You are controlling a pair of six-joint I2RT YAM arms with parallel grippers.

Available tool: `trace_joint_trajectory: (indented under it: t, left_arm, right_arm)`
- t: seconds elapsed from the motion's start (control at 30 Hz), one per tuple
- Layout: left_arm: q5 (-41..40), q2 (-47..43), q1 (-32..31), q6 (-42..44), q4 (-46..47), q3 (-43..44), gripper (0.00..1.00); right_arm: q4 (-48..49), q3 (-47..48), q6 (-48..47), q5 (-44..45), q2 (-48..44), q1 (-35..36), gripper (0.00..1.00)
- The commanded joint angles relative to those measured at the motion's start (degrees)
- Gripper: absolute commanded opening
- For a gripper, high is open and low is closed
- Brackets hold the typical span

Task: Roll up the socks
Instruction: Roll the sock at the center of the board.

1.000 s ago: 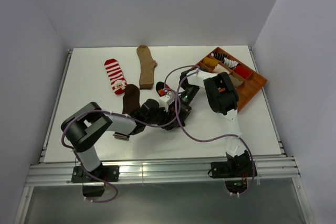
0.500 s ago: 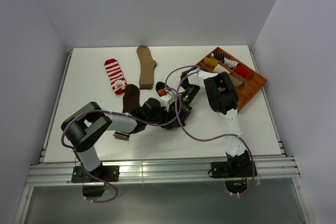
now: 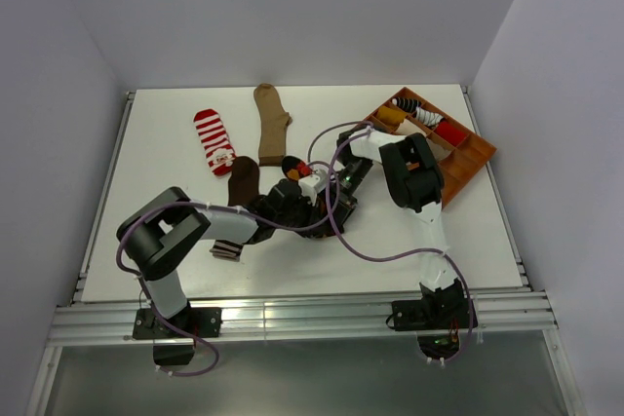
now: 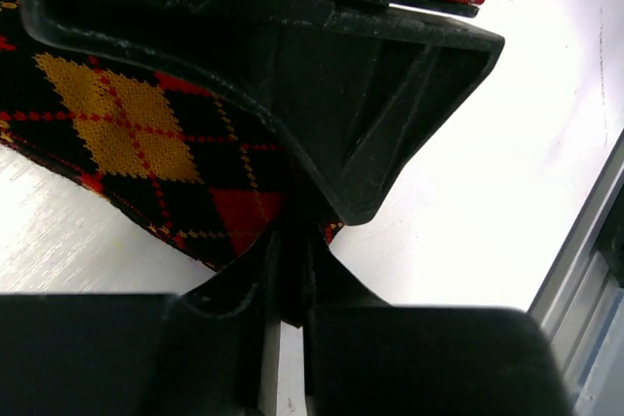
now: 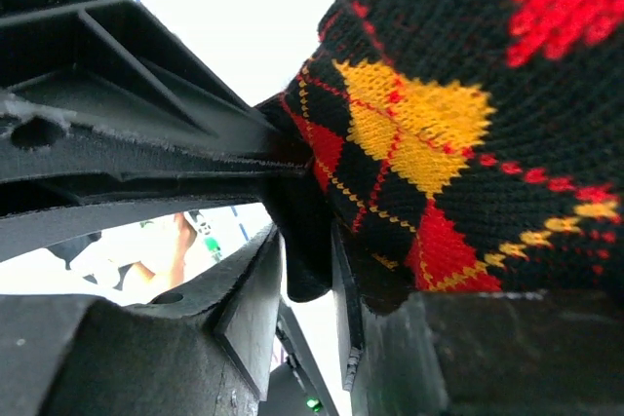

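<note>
Pinched nearly shut, the left gripper (image 4: 291, 252) leaves only a thin slit between its two fingers. Their tips nip the edge of the argyle sock (image 4: 127, 129), black with yellow and red diamonds, which spreads over the white table (image 3: 448, 241) behind the tips. Facing it from the other side is the right gripper (image 5: 307, 275), so close that each wrist view is half filled by the other's dark finger. Its own fingers stand a little apart with a fold of the same sock's black fabric hanging in the gap, and I cannot tell whether they press on that fold or merely straddle it. From above, the two grippers meet near the middle of the table, and only a small bunched bit of the argyle sock shows just beyond them. Left of that spot lies a brown sock (image 3: 241, 187), its toe pointing away from the arms and its striped cuff toward the near edge, with the left arm crossing over it. Farther back lie a tan sock (image 3: 270, 124), set lengthwise, and to its left a red-and-white striped sock (image 3: 214, 141), apart from each other and from the grippers. At the far right of the table sits a brown tray (image 3: 478, 158) with compartments, several rolled bundles in its back ones.
</note>
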Motion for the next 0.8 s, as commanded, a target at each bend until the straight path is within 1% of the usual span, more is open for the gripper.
trace_joint_trajectory:
  t: [0.0,0.1,0.27,0.33,0.37,0.43,0.6,0.77]
  left_arm:
    - [1.6,3.0,-0.4,-0.8,-9.5,0.1,0.07]
    - [2.9,3.5,-0.2,-1.9,-11.5,1.1,0.00]
    - [9.2,4.2,1.5,-4.2,-14.3,3.2,0.00]
    - [9.9,4.1,2.1,-6.3,-15.4,3.8,0.00]
    - [12.2,4.1,2.7,-6.7,-15.6,3.8,0.00]
    - [13.8,4.0,4.2,-8.6,-15.4,3.5,0.00]
    - [19.0,4.3,6.6,-11.5,-15.9,3.9,0.00]
    - [21.9,5.6,8.4,-13.7,-18.8,5.7,0.00]
  right_arm:
    - [6.9,-0.7,0.6,3.7,-1.5,-0.8,0.35]
    - [9.1,-1.9,2.0,4.3,-3.5,-1.2,0.38]
    - [12.0,-4.1,4.8,4.7,-7.1,-2.6,0.40]
    - [14.8,-4.8,6.4,5.3,-8.2,-3.1,0.41]
    - [15.6,-5.5,7.5,5.9,-8.8,-3.5,0.41]
    - [17.9,-6.1,8.7,6.3,-10.3,-4.1,0.42]
    - [20.7,-7.0,10.8,6.0,-12.2,-5.7,0.42]
    - [24.9,-10.1,13.1,7.0,-16.7,-7.1,0.41]
